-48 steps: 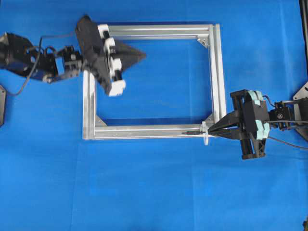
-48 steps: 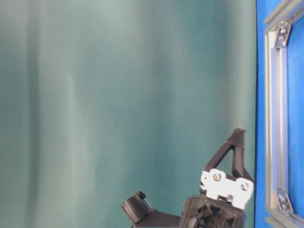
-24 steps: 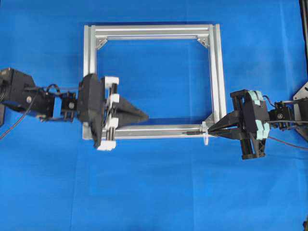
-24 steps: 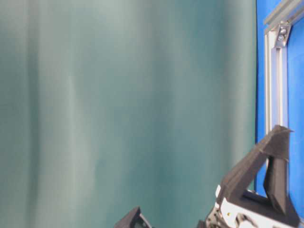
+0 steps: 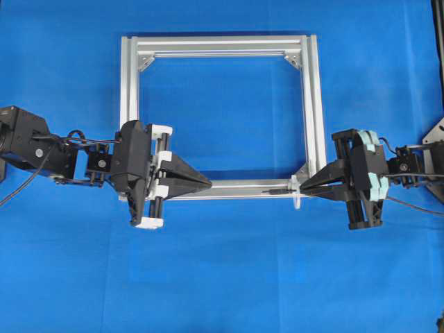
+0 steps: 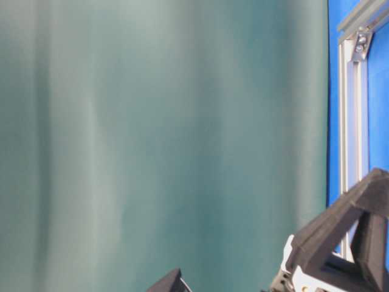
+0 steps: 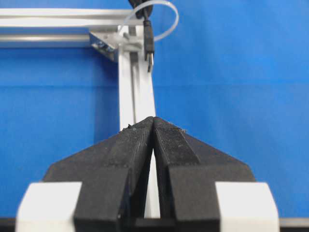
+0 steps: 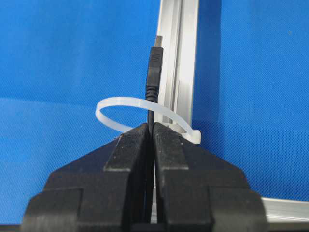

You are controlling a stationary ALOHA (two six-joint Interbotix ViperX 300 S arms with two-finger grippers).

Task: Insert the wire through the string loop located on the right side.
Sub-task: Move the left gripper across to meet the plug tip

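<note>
Left gripper (image 5: 205, 184), jaws shut and empty, swung down to the square silver aluminium frame (image 5: 222, 46)'s bottom rail. Right gripper (image 8: 151, 126) clamps the thin black wire (image 8: 153, 72), plug poking through the white translucent string loop (image 8: 111, 121). No readable writing.

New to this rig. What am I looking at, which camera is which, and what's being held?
Two robot arms work over a blue table. One camera looks straight down, one sits at table level (mostly a green backdrop), and one rides on each wrist. A square aluminium frame lies flat. The right hand is shut on the wire, a thin black cable whose plug pokes through the string loop, a small white loop at the frame's near right corner. The left hand is shut and empty, its tips over the frame's near rail, pointing at the plug.
</note>
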